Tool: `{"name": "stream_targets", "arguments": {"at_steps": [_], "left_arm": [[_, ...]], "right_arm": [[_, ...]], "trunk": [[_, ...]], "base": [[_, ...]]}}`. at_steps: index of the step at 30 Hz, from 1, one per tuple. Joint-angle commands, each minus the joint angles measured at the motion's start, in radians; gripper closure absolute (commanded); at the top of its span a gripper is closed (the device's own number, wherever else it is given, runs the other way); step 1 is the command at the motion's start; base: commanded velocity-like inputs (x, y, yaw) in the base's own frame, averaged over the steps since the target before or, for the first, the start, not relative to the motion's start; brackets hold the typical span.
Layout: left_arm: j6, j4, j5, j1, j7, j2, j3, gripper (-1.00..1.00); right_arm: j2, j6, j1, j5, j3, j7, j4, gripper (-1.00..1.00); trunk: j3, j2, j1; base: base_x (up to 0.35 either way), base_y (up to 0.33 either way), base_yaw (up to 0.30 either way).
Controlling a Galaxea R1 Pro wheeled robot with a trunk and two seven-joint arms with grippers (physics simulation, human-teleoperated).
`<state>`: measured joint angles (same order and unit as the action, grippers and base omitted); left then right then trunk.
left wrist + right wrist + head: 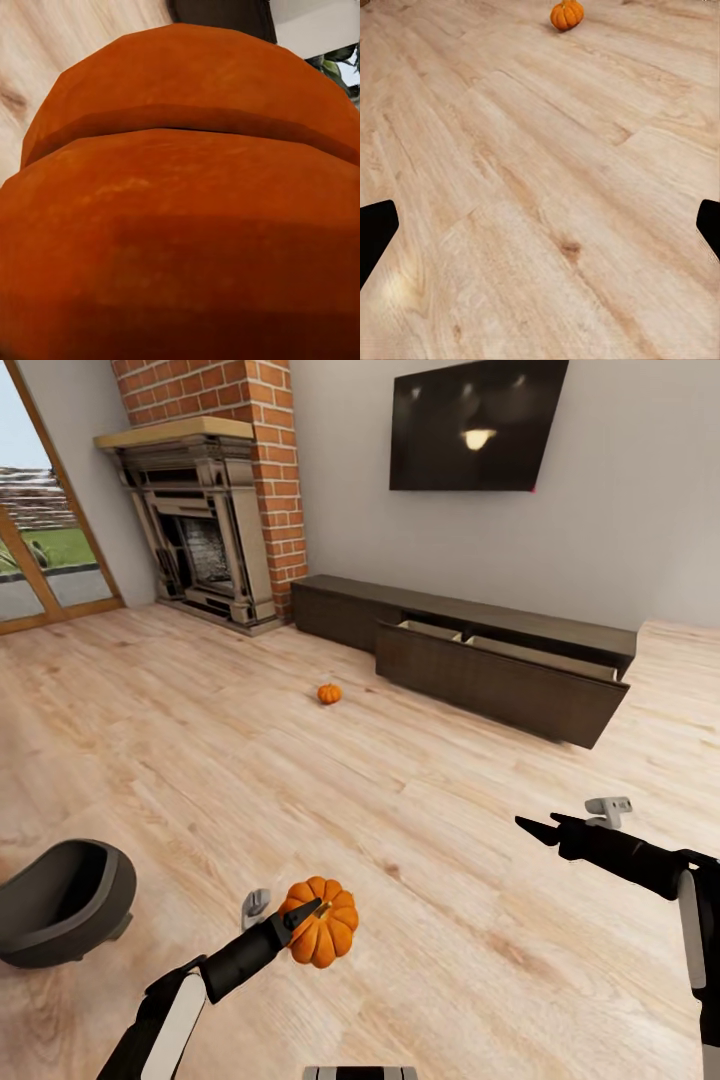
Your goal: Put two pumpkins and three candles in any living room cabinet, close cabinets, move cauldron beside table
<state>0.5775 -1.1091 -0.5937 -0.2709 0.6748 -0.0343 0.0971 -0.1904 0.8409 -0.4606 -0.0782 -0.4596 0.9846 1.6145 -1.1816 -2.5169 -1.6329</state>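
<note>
Stock at this stage: one pumpkin (322, 934) clamped in left gripper (306, 916), carried above floor (420, 920); second pumpkin (329, 693) loose on boards near cabinet (500, 660), one drawer (490, 682) pulled out; right gripper (540, 826) empty, jaws apart; cauldron (62, 901) unmoved at left; candles unlocated; nothing seen stowed, most outstanding.

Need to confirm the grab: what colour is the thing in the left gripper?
Bright orange, ribbed: a pumpkin, clearest in the head view.
</note>
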Motion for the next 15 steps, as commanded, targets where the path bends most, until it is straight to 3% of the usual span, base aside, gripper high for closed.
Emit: {"name": "stream_targets", "arguments": {"at_steps": [1, 15], "left_arm": [[0.01, 0.0, -0.011, -0.001, 0.003, -0.001, 0.003, 1.0], [0.009, 0.002, -0.011, -0.001, 0.005, -0.001, 0.006, 1.0]], "right_arm": [[0.0, 0.005, -0.001, -0.008, -0.001, 0.009, 0.001, -1.0], [0.002, 0.004, 0.002, -0.002, -0.001, 0.011, 0.001, -1.0]], "trunk": [[-0.001, 0.0, 0.0], [-0.001, 0.0, 0.0]], "base": [[0.338, -0.002, 0.0], [0.338, -0.069, 0.0]]}}
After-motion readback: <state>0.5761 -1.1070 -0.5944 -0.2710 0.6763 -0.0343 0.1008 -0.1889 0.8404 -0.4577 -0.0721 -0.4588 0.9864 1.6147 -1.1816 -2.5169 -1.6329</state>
